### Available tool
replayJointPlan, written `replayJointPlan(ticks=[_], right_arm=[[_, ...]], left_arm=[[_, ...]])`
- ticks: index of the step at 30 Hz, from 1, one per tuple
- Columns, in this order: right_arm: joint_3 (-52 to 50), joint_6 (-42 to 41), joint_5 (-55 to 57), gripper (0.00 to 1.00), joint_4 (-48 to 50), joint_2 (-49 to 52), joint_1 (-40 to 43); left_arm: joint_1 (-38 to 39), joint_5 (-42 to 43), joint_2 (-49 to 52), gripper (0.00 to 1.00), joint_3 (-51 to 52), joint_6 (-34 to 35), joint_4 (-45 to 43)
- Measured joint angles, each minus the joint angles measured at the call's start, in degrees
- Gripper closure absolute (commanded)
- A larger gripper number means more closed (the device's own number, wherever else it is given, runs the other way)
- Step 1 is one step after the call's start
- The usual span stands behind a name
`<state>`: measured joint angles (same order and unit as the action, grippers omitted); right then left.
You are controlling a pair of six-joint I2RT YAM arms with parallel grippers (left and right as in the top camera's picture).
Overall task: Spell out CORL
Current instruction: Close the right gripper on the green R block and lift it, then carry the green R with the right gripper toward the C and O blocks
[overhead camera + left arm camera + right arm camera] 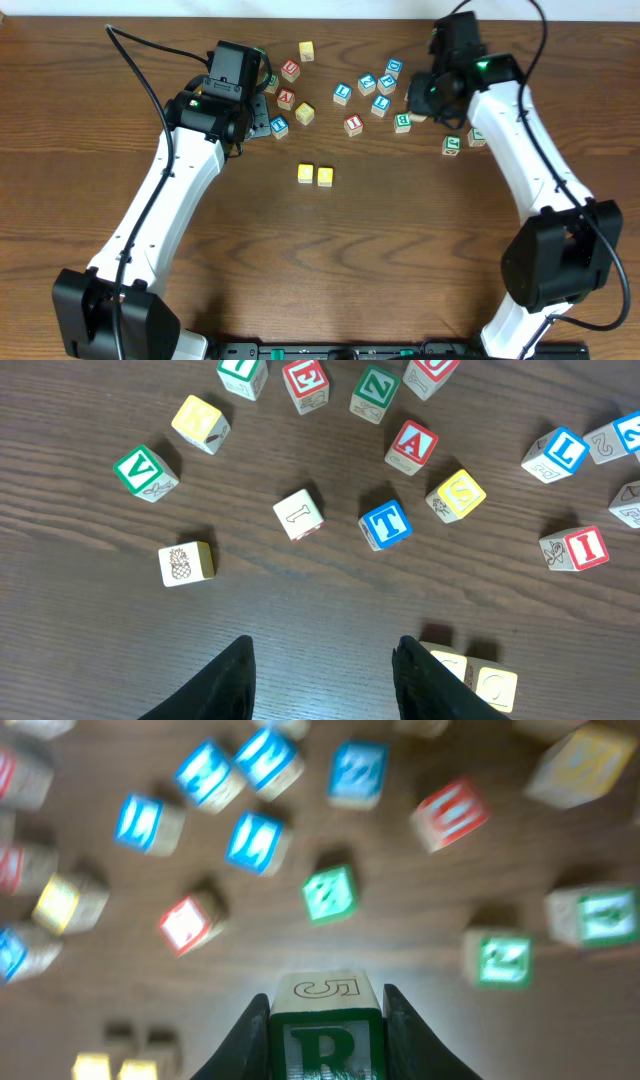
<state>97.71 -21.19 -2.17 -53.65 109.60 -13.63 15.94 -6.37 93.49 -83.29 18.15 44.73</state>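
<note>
Overhead: on the table (400, 260), a yellow pair (308, 174) sits mid-table. The left jaws are spread and empty. Toward the far right corner, the right jaws pinch the green R block (320, 1040). Lowered crooked, it may knock the pair askew.

Dark wood-grain table (350, 260) extends beneath left gripper (256, 112) and right gripper (420, 102), pale strip (350, 8) beyond both, lighting even.
</note>
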Motion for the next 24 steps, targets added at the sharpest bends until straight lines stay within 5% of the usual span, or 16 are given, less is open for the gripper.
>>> replayJointPlan(ticks=[24], right_arm=[[-0.94,-2.27,0.20,0.79,-2.78,12.85,-15.45]], left_arm=[[0.00,0.00,0.00,0.56,0.00,0.00,0.00]])
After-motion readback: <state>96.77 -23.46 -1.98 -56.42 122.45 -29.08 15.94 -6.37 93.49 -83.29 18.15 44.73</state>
